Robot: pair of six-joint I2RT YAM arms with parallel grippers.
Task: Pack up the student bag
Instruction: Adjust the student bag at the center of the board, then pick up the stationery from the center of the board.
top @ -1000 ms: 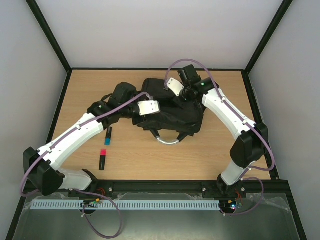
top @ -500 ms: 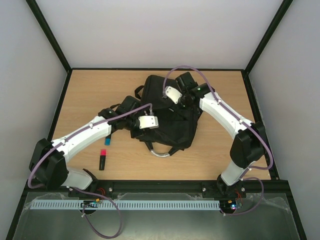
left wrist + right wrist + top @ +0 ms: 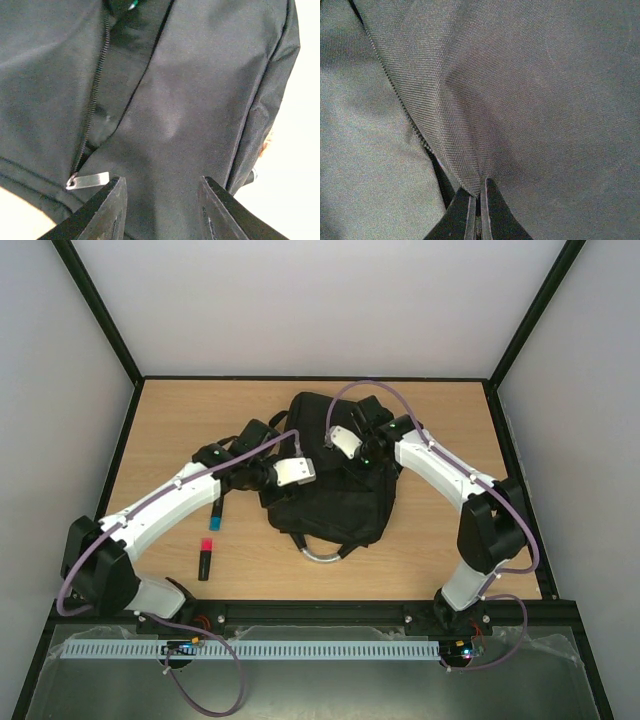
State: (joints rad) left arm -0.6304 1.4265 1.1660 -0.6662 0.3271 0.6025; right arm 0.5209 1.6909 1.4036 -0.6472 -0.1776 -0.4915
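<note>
Light wooden counter, black student bag lying flat mid-counter, blue-capped marker left of it, red-capped marker nearer the front edge.

A light wooden table sits inside plain white walls edged by black frame bars.

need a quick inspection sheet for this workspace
surface: wooden table, light wood
job's things: student bag lying mid-table, handle loop toward the arms
clutter: blue-capped marker and red-capped marker left of the bag
grippers: left gripper jaws open over bag fabric, near a zip pull; right gripper jaws shut, pinching a fold of the bag
cables: purple cables loop along both arms
surroundings: white walls, black frame
</note>
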